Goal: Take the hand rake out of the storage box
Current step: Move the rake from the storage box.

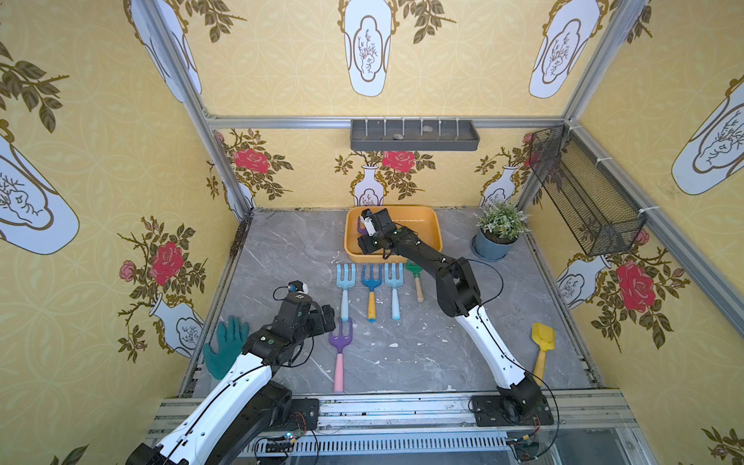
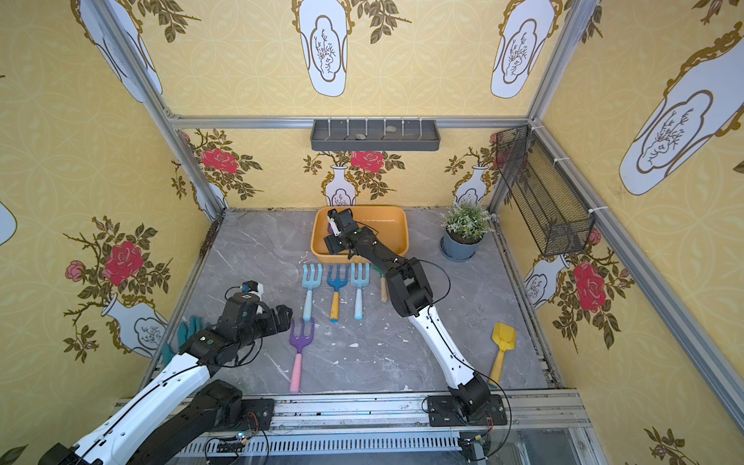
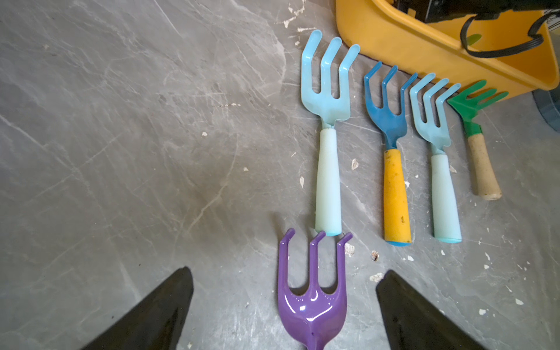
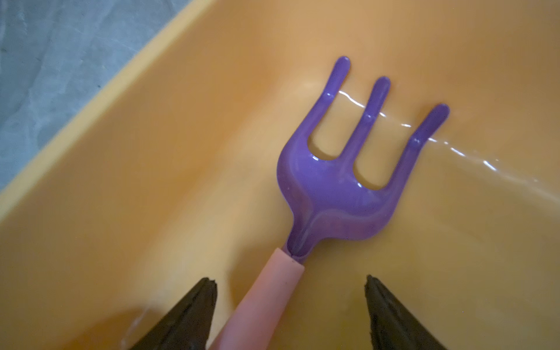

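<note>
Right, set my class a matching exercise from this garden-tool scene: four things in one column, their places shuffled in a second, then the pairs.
Things
1 yellow hand shovel
2 green glove
3 potted plant
4 dark blue rake

Places
A far right corner
B row in front of the storage box
C near right side
D near left side

Pairs: 1-C, 2-D, 3-A, 4-B

- My grey desk (image 1: 443, 346) holds the orange storage box (image 1: 435, 237) and a plant pot (image 1: 493, 246) at the back.
- Four rakes (image 1: 371, 282) lie in a row beside the box.
- A purple rake (image 1: 340, 346), a yellow shovel (image 1: 542, 342) and a green glove (image 1: 226, 346) lie nearer me.
</note>
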